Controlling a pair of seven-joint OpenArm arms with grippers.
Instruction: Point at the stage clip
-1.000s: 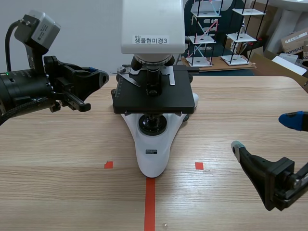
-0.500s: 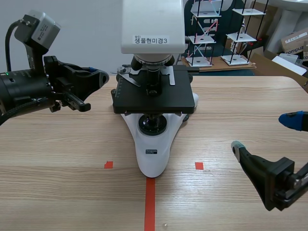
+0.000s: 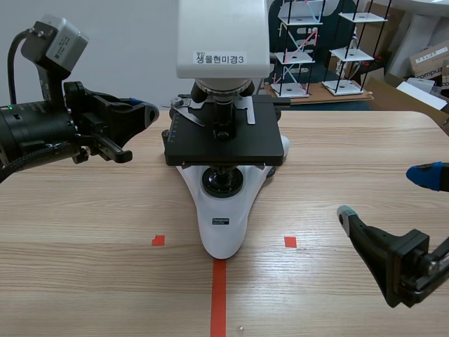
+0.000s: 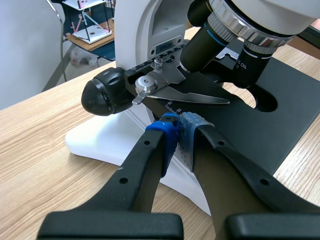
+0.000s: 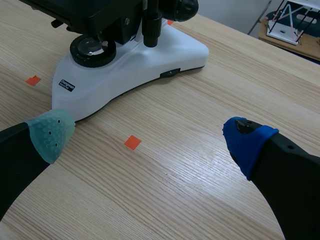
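A white microscope (image 3: pixel 222 210) stands mid-table with a black stage (image 3: pixel 238 146). The stage clip (image 3: pixel 185 111) is a thin silver blade with a round screw on the stage's far left part. From the left, my left gripper (image 3: pixel 150 112) hovers level with the stage, shut, its tip just left of the clip. Seen from the left wrist, the pads (image 4: pixel 171 131) meet a short way before the stage clip (image 4: pixel 186 95), not touching it, under the objective lenses (image 4: pixel 210 40). My right gripper (image 3: pixel 384 195) stays open low at the right, holding nothing, and the microscope base (image 5: pixel 130 70) lies ahead of it (image 5: pixel 149 137).
Orange tape marks (image 3: pixel 219 288) lie on the wooden table in front of the microscope. Behind the table stand wire shelf models (image 3: pixel 303 49) and cardboard boxes (image 3: pixel 429 62). The focus knob (image 4: pixel 104 91) sticks out beside the stage, close to my left fingers.
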